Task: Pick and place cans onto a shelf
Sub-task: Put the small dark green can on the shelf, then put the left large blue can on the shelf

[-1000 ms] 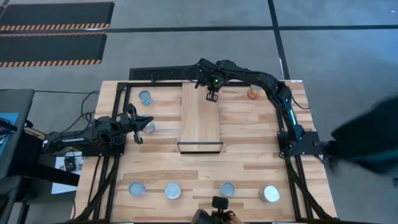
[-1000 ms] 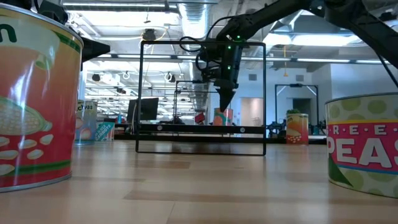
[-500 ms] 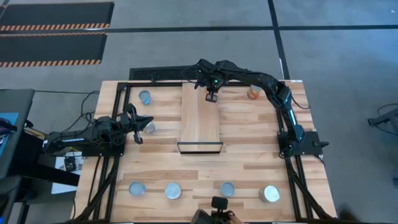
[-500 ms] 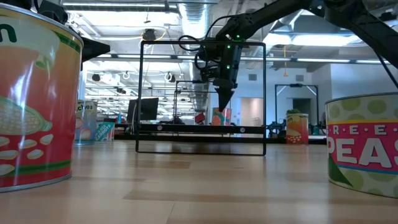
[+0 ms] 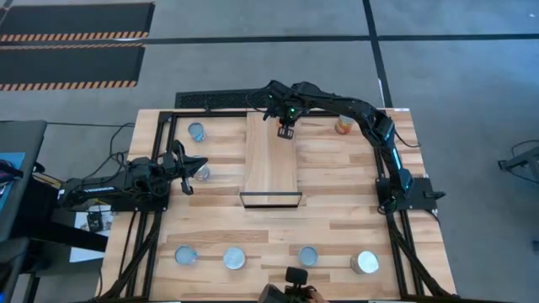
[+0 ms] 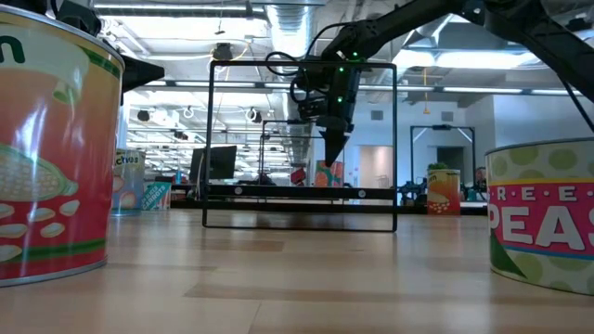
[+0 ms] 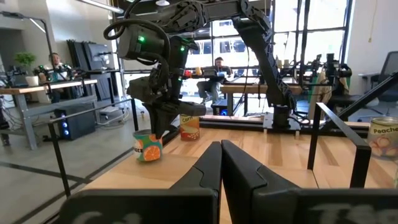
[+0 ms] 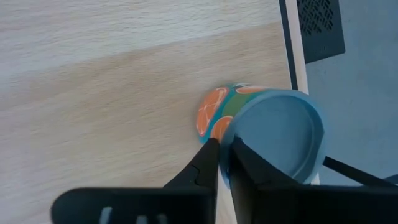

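Item: slatted wooden table [image 5: 337, 210], catalogued from above, with clock directions taken from its centre.

1. Shelf [image 5: 269, 160]: a light-wood plank in a thin black frame, laid through the centre with its long axis running from 12 to 6 o'clock.

2. Orange-slice can [image 8: 273, 134]: blue-grey top and orange-fruit label. It was found upright at the 12 o'clock end of the shelf, close to the plank's 3 o'clock edge. In the overhead view it was hidden beneath the right arm.

3. Right gripper [image 5: 287, 132]: it was reached across from the arm's base at 3 o'clock and pointed straight down over the orange-slice can, level with the can's rim in its own wrist view. Whether it was parted or clamped, and whether the can was gripped, could not be told.

4. Left gripper [image 5: 190, 175]: it was held raised at 9 o'clock with the fingers [image 7: 208, 171] pressed together and nothing between them.

5. Silver-topped can [image 5: 202, 172]: stood just beside the left gripper on its 3 o'clock side.

6. Blue-grey can [image 5: 196, 131]: stood at 10 o'clock.

7. Orange-labelled can [image 5: 344, 126]: stood at 2 o'clock, well apart from the shelf.

8. Near-edge row, all upright on the tabletop: first can [image 5: 185, 254] at 7 o'clock, second can [image 5: 234, 257] and third can [image 5: 309, 256] on either side of 6 o'clock, and fourth can [image 5: 365, 263] at 5 o'clock.
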{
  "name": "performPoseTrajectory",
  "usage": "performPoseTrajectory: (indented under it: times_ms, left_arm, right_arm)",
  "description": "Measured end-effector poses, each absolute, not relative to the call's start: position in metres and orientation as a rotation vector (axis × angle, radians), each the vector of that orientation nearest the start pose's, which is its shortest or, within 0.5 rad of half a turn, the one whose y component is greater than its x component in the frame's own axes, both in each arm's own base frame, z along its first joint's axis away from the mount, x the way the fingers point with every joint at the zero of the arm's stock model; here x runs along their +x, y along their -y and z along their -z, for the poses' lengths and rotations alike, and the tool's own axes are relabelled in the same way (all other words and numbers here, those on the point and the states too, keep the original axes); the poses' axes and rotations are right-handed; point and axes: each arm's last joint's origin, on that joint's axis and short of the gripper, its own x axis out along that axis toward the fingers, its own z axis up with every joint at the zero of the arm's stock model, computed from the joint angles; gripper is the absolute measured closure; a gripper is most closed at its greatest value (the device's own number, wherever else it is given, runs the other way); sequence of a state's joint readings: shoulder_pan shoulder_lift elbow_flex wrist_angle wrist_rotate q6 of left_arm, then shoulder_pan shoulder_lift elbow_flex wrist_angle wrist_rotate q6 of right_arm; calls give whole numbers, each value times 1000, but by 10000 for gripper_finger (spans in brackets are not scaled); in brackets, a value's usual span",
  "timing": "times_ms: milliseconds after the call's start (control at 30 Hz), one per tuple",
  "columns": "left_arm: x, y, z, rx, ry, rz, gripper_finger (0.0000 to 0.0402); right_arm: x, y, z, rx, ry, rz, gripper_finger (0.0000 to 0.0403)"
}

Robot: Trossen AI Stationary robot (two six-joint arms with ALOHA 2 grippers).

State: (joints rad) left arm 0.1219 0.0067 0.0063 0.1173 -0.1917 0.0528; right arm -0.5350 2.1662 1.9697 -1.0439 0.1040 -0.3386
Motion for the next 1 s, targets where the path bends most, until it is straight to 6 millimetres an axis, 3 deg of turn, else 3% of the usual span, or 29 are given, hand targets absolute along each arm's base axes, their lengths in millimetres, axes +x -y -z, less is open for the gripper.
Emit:
performPoseTrajectory:
  times_ms: [467, 667, 800, 1000]
  left_arm:
    - [95, -17, -176, 49, 103, -316, 401]
    - [95, -17, -176, 56, 104, -317, 401]
    - [95, -17, -176, 66, 100, -317, 401]
    - [95, -17, -175, 71, 95, -317, 401]
  right_arm:
    - [391, 227, -243, -60, -1309, 393, 273]
    - [390, 218, -256, -79, -1293, 392, 244]
    - [384, 206, -276, -115, -1278, 382, 252]
    - [369, 176, -319, -214, -1250, 435, 320]
